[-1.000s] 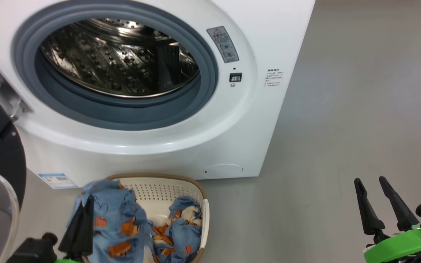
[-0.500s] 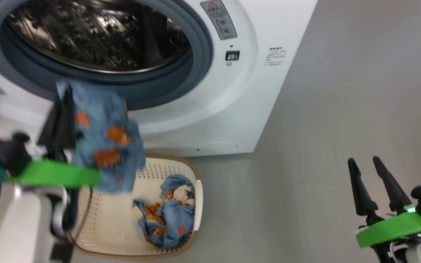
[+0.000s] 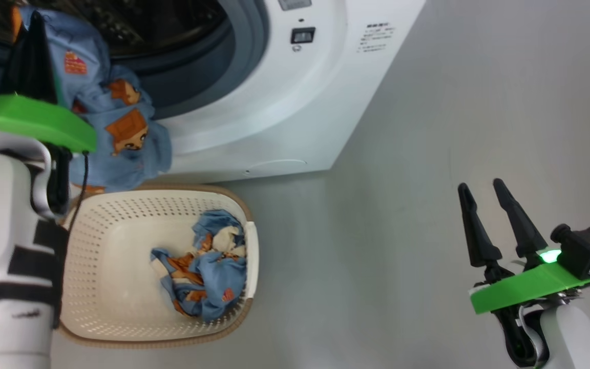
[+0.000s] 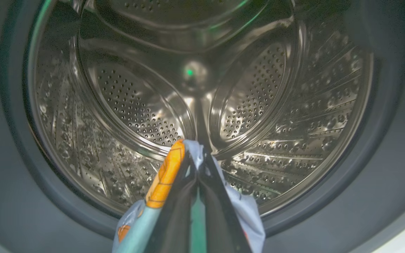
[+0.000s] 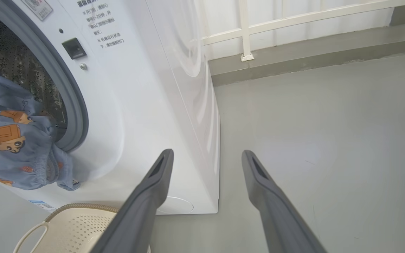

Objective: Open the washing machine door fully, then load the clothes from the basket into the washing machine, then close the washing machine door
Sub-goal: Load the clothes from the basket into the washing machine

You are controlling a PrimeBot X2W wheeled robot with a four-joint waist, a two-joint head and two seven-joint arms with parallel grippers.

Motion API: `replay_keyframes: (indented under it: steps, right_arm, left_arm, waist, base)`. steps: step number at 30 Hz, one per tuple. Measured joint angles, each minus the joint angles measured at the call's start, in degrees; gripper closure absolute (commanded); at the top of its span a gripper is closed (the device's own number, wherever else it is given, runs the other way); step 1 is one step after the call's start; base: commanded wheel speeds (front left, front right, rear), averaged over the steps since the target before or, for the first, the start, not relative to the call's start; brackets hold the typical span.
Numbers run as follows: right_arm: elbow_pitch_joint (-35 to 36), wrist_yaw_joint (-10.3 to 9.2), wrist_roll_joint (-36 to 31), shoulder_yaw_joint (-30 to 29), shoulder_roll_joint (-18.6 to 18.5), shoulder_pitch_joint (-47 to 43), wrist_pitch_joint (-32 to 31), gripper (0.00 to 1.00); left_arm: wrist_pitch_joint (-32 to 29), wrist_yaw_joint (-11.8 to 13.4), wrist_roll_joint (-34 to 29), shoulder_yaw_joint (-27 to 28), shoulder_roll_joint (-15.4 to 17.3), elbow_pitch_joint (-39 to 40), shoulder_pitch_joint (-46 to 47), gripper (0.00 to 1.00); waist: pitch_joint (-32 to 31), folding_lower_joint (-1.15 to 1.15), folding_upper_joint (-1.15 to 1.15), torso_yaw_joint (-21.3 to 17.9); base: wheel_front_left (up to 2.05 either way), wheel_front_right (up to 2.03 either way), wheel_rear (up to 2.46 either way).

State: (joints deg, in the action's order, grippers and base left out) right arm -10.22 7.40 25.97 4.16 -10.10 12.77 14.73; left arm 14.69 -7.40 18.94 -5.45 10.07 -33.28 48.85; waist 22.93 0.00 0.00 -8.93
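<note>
My left gripper (image 4: 196,158) pinched a blue garment (image 3: 121,128) at the washing machine (image 3: 274,102)'s mouth, while my right gripper (image 3: 479,183) gaped wide, empty.

The blue cloth (image 4: 239,207) wraps round the tips of my left pincer (image 4: 196,160). My white arm (image 3: 3,230) hides the left side of the basket (image 3: 250,256). The top of the washing machine (image 3: 285,113) is cut off. Its little writing (image 3: 375,37) is too small to read.

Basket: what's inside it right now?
One crumpled bundle of light-blue printed clothes lies against the right wall of the basket; the rest of its floor is bare. The bundle's folds hide how many garments it holds, and the left forearm covers the basket's left rim.
</note>
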Motion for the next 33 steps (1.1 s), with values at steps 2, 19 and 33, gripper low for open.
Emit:
replay_keyframes:
  steps: [2,19,33]
  right_arm:
    - [0.0,0.00,0.0,0.6,0.5,0.8,0.0,0.00]
    - [-0.1,0.00,0.0,4.4,2.7,4.1,0.0,0.00]
    - [0.1,0.00,0.9,4.6,3.6,5.2,0.0,0.00]
  left_arm:
    - [0.0,0.0,-0.1,0.0,0.1,-4.4,2.6,1.00]
    - [0.0,0.0,-1.4,-2.4,3.5,-27.3,20.0,1.00]
    - [0.0,0.6,-6.6,4.3,3.6,-10.6,20.0,0.93]
  waist:
    - [1.1,0.00,0.00,-0.8]
    - [5.9,0.00,0.00,-7.0]
    - [8.7,0.00,0.00,-8.2]
  base:
    - [0.00,0.00,0.00]
    - [0.00,0.00,0.00]
    - [0.00,0.00,0.00]
